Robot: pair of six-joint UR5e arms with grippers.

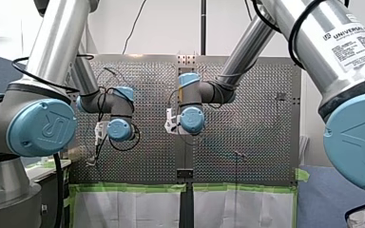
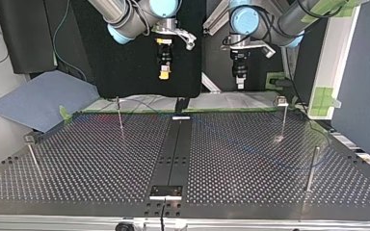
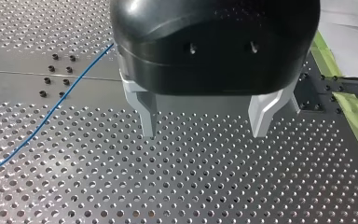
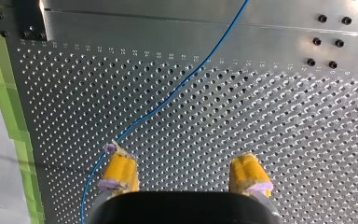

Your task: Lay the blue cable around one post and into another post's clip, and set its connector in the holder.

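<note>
The thin blue cable [image 3: 51, 112] lies loose on the perforated table, running off to one side of my left gripper [image 3: 206, 126]. That gripper hangs above the plate, its grey fingers [image 3: 148, 116] open with nothing between them. The same blue cable [image 4: 182, 86] curves across the plate ahead of my right gripper [image 4: 184, 172] and passes close beside one of its yellow pads [image 4: 119, 170]. My right gripper is open and holds nothing. In the top view, my right gripper [image 2: 164, 72] and left gripper [image 2: 240, 81] both hang above the table's far edge. No connector shows.
Thin metal posts stand on the plate at the top view's left [image 2: 119, 115], right [image 2: 284, 118], near right [image 2: 312, 168] and near left [image 2: 33, 156]. A black centre strip [image 2: 176, 144] ends at a small bracket [image 2: 165, 191]. Green tape [image 4: 21, 140] lines the table edge.
</note>
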